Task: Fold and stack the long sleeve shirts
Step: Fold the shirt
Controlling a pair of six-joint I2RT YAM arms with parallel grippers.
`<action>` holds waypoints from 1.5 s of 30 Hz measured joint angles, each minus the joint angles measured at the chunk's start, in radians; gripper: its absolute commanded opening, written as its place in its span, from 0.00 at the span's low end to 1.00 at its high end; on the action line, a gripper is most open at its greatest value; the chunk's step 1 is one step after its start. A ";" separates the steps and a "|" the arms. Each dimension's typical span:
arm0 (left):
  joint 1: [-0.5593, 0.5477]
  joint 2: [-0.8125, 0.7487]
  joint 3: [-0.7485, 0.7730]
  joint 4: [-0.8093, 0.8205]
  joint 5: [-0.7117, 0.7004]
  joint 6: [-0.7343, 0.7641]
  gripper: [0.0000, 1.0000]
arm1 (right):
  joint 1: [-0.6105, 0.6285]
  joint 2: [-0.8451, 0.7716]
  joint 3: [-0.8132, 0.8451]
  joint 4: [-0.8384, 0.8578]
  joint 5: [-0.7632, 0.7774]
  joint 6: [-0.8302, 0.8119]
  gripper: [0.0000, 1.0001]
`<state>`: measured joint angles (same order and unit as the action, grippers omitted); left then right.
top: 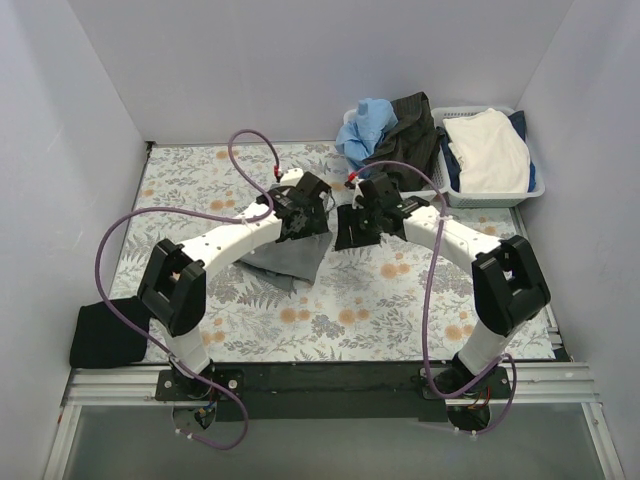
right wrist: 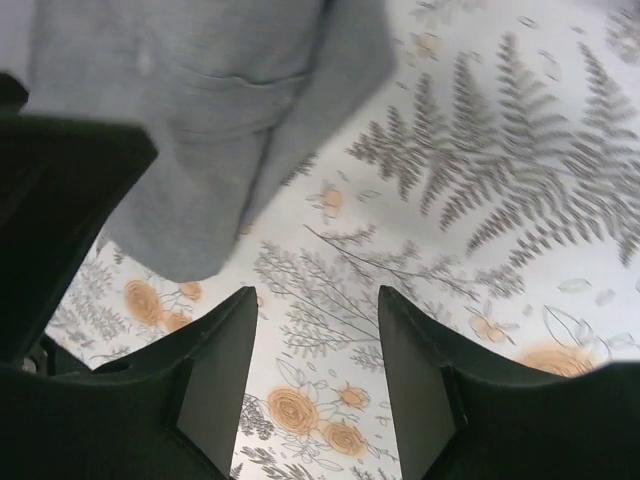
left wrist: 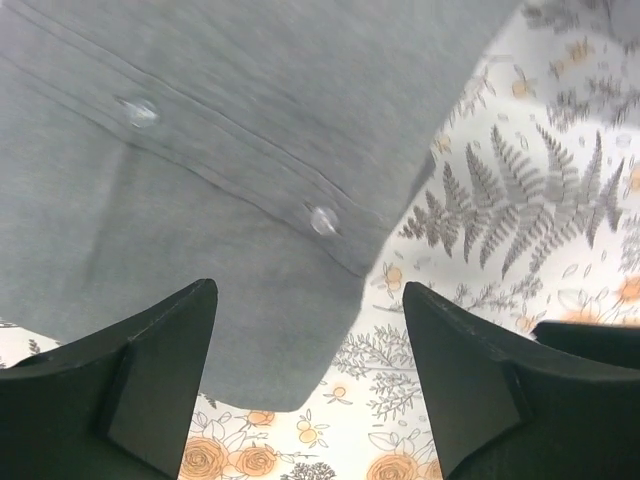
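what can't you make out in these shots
Grey shirt: top view, left hand covers its upper part; both wrist views cut it off.
Black shirt: top view, too dark to show folds.
Basket: top view, white cloth hides what lies under it.

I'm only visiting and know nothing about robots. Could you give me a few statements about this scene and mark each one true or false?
1. The grey shirt lies on the flowered tablecloth. True.
2. The left gripper is clamped on the grey shirt. False: its jaws stand open, with the shirt lying below them.
3. A folded black cloth sits at the table's left edge. True.
4. The white basket is empty. False: it holds a white cloth.
5. The right gripper is open and holds nothing. True.
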<state>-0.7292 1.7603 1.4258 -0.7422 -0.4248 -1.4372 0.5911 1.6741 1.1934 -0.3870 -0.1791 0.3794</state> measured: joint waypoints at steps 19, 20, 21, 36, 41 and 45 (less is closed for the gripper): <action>0.538 -0.116 -0.215 0.048 0.185 -0.011 0.79 | 0.146 0.266 0.154 0.046 -0.192 -0.052 0.73; 0.555 -0.113 -0.231 0.048 0.198 -0.016 0.79 | 0.149 0.273 0.161 0.045 -0.192 -0.050 0.73; 0.570 -0.111 -0.245 0.052 0.209 -0.019 0.79 | 0.153 0.280 0.171 0.045 -0.192 -0.049 0.73; 0.648 -0.081 -0.367 0.153 0.284 -0.063 0.79 | 0.201 0.350 0.301 0.126 -0.355 0.055 0.01; 0.660 -0.081 -0.373 0.164 0.292 -0.063 0.79 | 0.198 0.349 0.280 0.396 -0.483 0.220 0.01; 0.669 -0.080 -0.375 0.169 0.292 -0.067 0.78 | 0.192 0.348 0.171 0.740 -0.563 0.435 0.01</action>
<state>-0.0597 1.6798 1.0512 -0.5732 -0.1326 -1.5043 0.7830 2.0224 1.3640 0.3531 -0.7422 0.8139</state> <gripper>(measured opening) 0.784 0.046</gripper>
